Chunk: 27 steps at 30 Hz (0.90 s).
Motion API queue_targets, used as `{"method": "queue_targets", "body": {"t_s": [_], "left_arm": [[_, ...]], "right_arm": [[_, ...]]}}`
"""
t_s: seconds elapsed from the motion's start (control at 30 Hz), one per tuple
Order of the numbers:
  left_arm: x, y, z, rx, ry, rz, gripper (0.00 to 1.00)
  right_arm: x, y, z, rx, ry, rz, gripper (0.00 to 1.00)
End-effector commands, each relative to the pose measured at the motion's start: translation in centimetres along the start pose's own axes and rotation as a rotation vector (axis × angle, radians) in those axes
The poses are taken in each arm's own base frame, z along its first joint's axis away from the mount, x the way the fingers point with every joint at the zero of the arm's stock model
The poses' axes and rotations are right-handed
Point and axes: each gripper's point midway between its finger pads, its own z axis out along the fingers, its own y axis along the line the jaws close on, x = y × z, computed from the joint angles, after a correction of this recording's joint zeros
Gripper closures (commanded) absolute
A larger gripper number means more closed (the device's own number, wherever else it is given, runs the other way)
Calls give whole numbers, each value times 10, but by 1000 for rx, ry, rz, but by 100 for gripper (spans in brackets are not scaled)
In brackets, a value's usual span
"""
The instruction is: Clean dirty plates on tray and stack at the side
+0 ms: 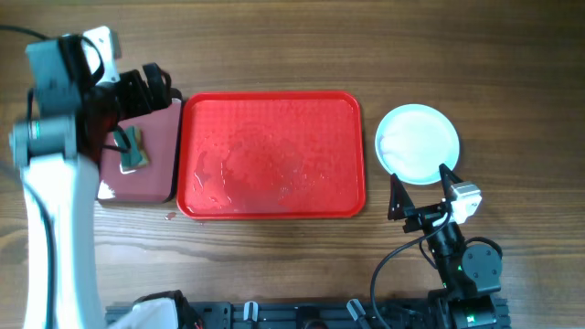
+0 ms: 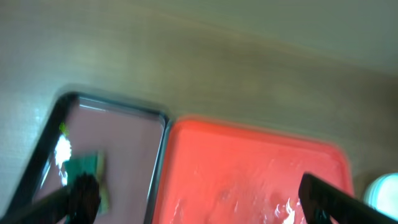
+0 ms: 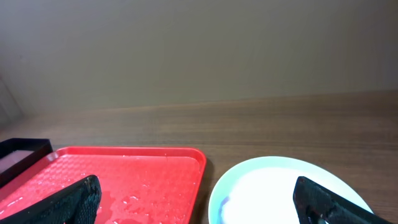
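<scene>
The plates point(image 1: 418, 139) lie stacked on the table to the right of the tray, a white one on top of a pale aqua rim; a faint smear shows at the top plate's left side. The stack also shows in the right wrist view point(image 3: 273, 186) and at the far right edge of the left wrist view point(image 2: 382, 188). The red tray point(image 1: 271, 108) holds no plates and is wet with droplets point(image 3: 124, 174) point(image 2: 249, 168). My right gripper point(image 1: 420, 187) point(image 3: 199, 205) is open and empty, just in front of the stack. My left gripper point(image 1: 155, 90) point(image 2: 202, 205) is open and empty over the maroon tray's far right corner.
A smaller dark maroon black-rimmed tray point(image 1: 160, 178) point(image 2: 124, 143) sits left of the red tray with a green sponge point(image 1: 133, 151) point(image 2: 87, 167) on it. The left arm's white link point(image 1: 55, 238) runs down the left side. The left wrist view is blurred.
</scene>
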Motion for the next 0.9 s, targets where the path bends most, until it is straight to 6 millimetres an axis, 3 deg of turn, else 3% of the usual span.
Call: {"method": "queue_targets", "body": {"t_s": [0.0, 0.17, 0.33, 0.63, 0.87], "left_arm": [[12, -19, -41, 62, -240, 69, 0], [97, -18, -41, 151, -522, 148, 0], [146, -10, -27, 190, -657, 179, 0], [178, 2, -16, 168, -673, 172, 0], [179, -3, -15, 188, -669, 181, 0]], "right_arm": [[-3, -3, -1, 19, -15, 13, 0], [-3, -3, -1, 19, -15, 13, 0], [-3, -3, -1, 19, -15, 13, 0], [-3, -3, -1, 19, -15, 13, 0], [-3, -3, -1, 18, -15, 13, 0]]}}
